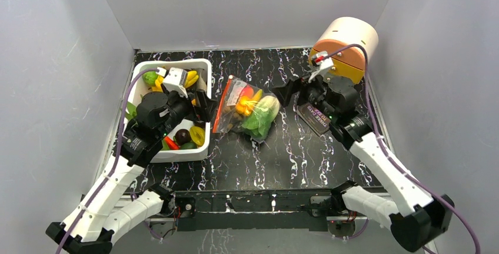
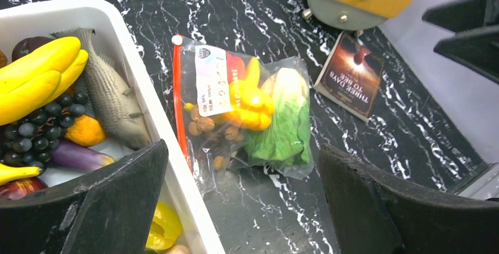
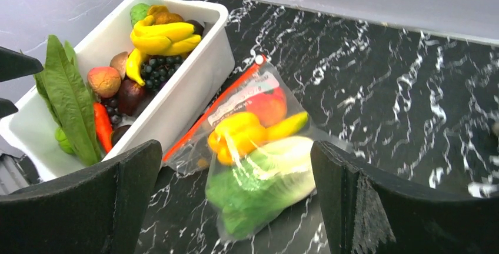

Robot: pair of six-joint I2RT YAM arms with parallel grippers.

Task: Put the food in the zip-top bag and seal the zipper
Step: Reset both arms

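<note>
The zip-top bag [image 1: 247, 113] lies on the black marble table between my two grippers, free of both. Through its clear plastic I see food: green lettuce [image 3: 259, 189], a yellow piece [image 3: 235, 133], a red piece [image 3: 268, 104] and small brown nuts [image 2: 203, 126]. The red-orange zipper [image 2: 179, 101] runs along the bag's left edge, right beside the white tub's wall. My left gripper [image 1: 203, 106] hangs open over the tub's right rim, nothing between its fingers. On the bag's right side my right gripper [image 1: 288, 95] is open and empty, facing the lettuce end.
The white tub [image 1: 200, 66] at the left holds more toy food: bananas [image 3: 162, 33], dark grapes [image 2: 35, 130], a grey fish [image 2: 112, 98], a carrot and a long leaf. A dark brown printed book [image 1: 315, 119] lies under the right arm. A cream-and-orange drum [image 1: 347, 45] stands at the back right.
</note>
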